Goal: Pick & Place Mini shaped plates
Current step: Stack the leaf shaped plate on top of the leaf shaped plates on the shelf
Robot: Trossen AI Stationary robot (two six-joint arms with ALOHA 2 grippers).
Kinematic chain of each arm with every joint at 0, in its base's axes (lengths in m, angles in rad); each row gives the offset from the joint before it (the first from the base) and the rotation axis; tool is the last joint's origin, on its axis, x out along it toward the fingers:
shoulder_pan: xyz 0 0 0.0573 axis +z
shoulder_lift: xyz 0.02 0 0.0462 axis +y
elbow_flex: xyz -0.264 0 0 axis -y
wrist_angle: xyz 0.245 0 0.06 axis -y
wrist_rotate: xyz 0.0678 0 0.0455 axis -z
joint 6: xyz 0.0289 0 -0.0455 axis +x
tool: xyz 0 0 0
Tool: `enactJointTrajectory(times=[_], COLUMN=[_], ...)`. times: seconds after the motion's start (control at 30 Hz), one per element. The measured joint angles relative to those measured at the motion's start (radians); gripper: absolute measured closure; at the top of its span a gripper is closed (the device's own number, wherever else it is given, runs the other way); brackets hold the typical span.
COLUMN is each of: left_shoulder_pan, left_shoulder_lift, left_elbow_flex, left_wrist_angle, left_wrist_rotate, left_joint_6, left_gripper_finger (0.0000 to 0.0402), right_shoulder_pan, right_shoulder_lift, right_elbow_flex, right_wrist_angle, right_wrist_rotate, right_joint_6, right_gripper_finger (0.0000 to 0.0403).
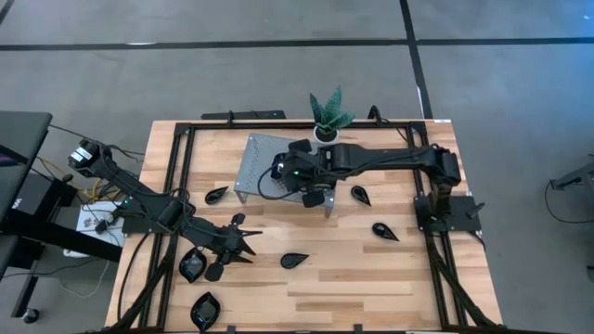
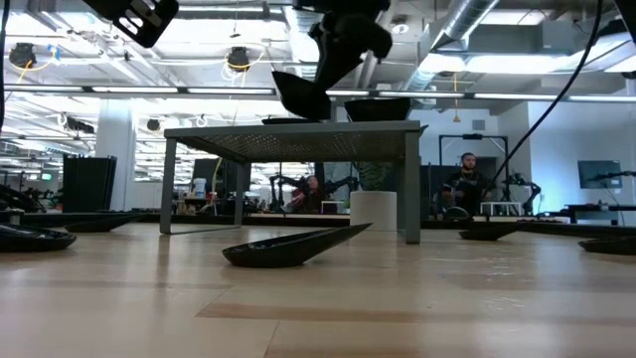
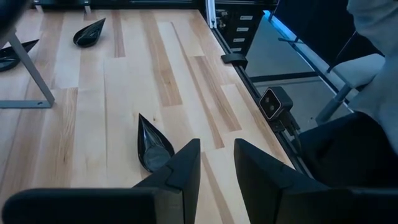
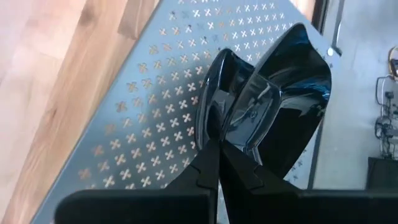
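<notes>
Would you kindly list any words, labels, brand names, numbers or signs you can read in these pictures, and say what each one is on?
None can be read.
The mini shaped plates, the grey perforated stand and the wooden table carry no lettering.
The stand's cross-shaped marks are cut-outs, not characters.
The screen in the room behind is too small to show any text.

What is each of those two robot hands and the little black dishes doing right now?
Right hand: shut on a black dish, above the perforated metal stand.
Left hand: open, empty, above the table.
Teardrop dish: lying on the table beside the left hand.
</notes>
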Motion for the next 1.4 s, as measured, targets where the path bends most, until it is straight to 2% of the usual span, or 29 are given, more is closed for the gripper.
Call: enactJointTrajectory(times=[0.27, 0.43, 0.57, 0.7, 0.83, 1.03, 1.3, 1.4], left_shoulder_pan=[0.0, 0.0, 0.0, 0.0, 0.0, 0.0, -0.003, -0.014], left_shoulder_lift=[0.0, 0.0, 0.0, 0.0, 0.0, 0.0, 0.0, 0.0], left_elbow_flex=[0.0, 0.0, 0.0, 0.0, 0.0, 0.0, 0.0, 0.0], left_wrist_angle=[0.005, 0.006, 0.007, 0.009, 0.011, 0.013, 0.03, 0.034], left_wrist_rotate=[0.0, 0.0, 0.0, 0.0, 0.0, 0.0, 0.0, 0.033], left_joint_6=[0.0, 0.0, 0.0, 0.0, 0.0, -0.034, -0.168, -0.179], left_gripper_finger=[0.0302, 0.0302, 0.0302, 0.0302, 0.0302, 0.0302, 0.0302, 0.0302], right_shoulder_pan=[-0.009, -0.008, -0.008, 0.019, 0.091, 0.252, 0.461, 0.491], right_shoulder_lift=[0.002, 0.0, 0.0, 0.0, 0.0, -0.005, -0.006, -0.004], right_elbow_flex=[-0.04, -0.04, -0.04, -0.038, 0.001, 0.112, 0.159, 0.159], right_wrist_angle=[0.02, 0.039, 0.042, 0.097, 0.082, -0.042, -0.161, -0.197], right_wrist_rotate=[0.02, 0.024, 0.067, 0.068, 0.067, 0.068, 0.053, -0.014], right_joint_6=[0.024, 0.019, 0.032, 0.112, 0.153, 0.18, 0.394, 0.461], right_gripper_finger=[0.0396, 0.0364, 0.0335, 0.0316, 0.031, 0.031, 0.031, 0.031])
